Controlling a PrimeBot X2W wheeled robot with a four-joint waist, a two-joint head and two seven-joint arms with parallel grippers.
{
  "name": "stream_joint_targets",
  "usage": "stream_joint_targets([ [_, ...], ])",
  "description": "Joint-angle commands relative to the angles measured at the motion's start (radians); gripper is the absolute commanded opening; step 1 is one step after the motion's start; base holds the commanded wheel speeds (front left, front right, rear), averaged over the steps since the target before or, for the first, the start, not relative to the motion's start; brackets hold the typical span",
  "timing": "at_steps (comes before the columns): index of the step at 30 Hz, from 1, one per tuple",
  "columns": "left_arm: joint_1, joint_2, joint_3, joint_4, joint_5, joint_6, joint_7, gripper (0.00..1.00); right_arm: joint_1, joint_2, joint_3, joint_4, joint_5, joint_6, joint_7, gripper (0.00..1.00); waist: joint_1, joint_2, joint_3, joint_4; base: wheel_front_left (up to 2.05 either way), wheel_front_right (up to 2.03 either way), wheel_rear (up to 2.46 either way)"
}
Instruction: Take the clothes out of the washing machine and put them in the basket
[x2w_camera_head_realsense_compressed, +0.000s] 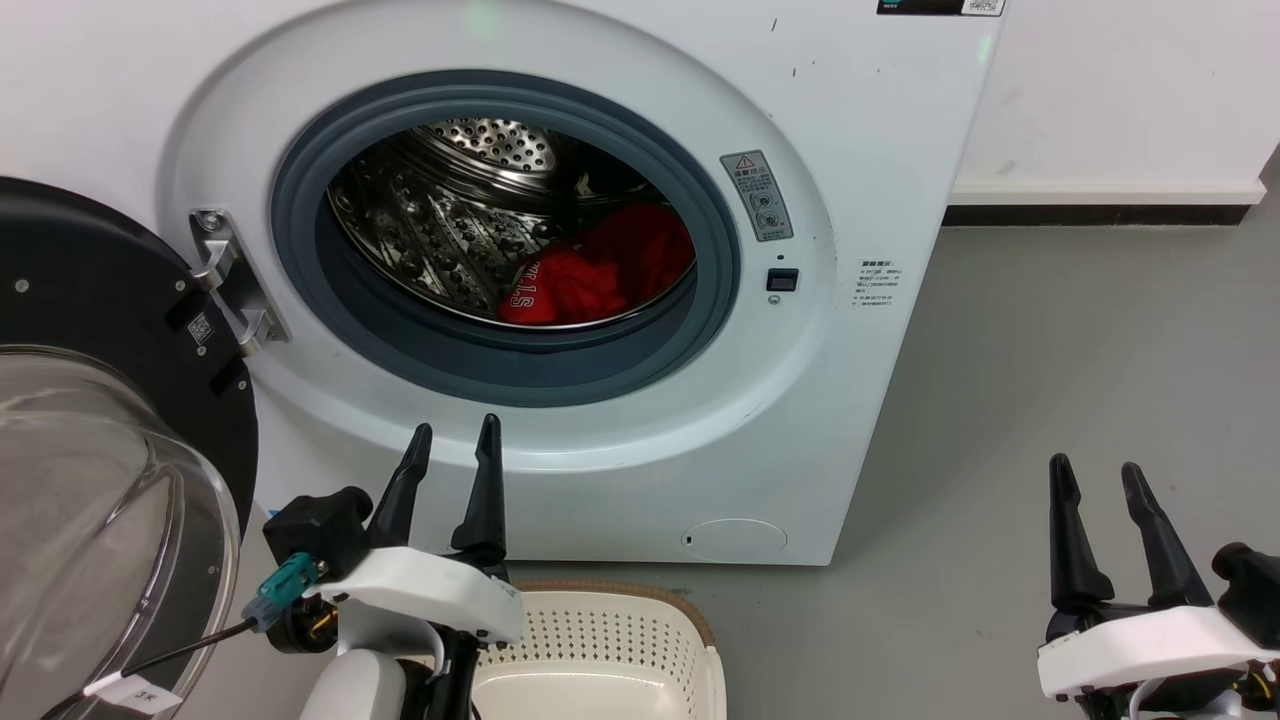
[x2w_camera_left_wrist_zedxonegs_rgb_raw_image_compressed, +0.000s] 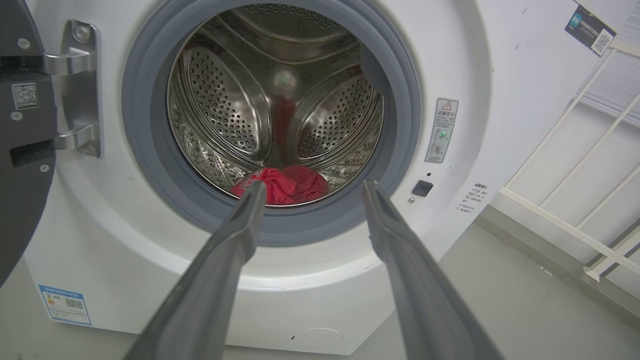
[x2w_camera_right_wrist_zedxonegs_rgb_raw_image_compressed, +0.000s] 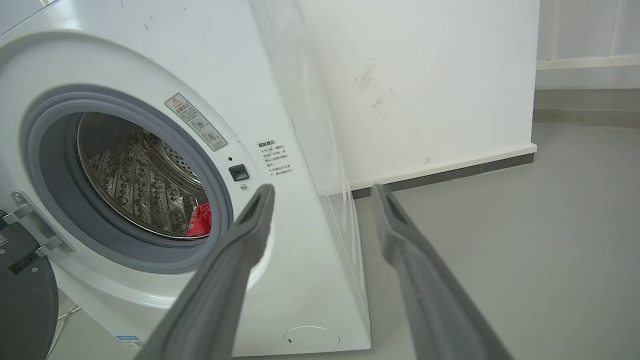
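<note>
The white washing machine (x2w_camera_head_realsense_compressed: 620, 440) stands with its door swung open to the left. Red clothes (x2w_camera_head_realsense_compressed: 600, 268), one with white lettering, lie at the bottom right of the steel drum; they also show as clothes (x2w_camera_left_wrist_zedxonegs_rgb_raw_image_compressed: 285, 185) and clothes (x2w_camera_right_wrist_zedxonegs_rgb_raw_image_compressed: 200, 220) in the wrist views. The cream basket (x2w_camera_head_realsense_compressed: 600, 650) sits on the floor in front of the machine. My left gripper (x2w_camera_head_realsense_compressed: 455, 445) is open below the porthole, above the basket's left side, empty. My right gripper (x2w_camera_head_realsense_compressed: 1095, 480) is open over the floor to the machine's right, empty. In the left wrist view the gripper (x2w_camera_left_wrist_zedxonegs_rgb_raw_image_compressed: 312, 187) points at the porthole.
The black-rimmed glass door (x2w_camera_head_realsense_compressed: 90, 450) hangs open at the left, close to my left arm, on its metal hinge (x2w_camera_head_realsense_compressed: 230, 280). Grey floor (x2w_camera_head_realsense_compressed: 1050, 400) spreads to the right of the machine. A white wall with dark skirting (x2w_camera_head_realsense_compressed: 1100, 212) runs behind.
</note>
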Motion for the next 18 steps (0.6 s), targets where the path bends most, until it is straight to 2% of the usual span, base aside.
stream_joint_targets([
  [1,-0.004,0.002,-0.006,-0.002,0.031,0.004,-0.01,1.0,0.005,-0.001,-0.002,-0.005,-0.032,0.0,-0.01,1.0,0.0,0.0,-0.001,0.0,0.0,0.0,0.0],
  [18,-0.009,0.002,-0.028,0.027,0.178,0.023,-0.044,1.0,0.016,0.0,-0.013,0.008,-0.186,0.0,-0.046,1.0,0.0,0.0,-0.001,0.007,0.0,0.0,0.0],
])
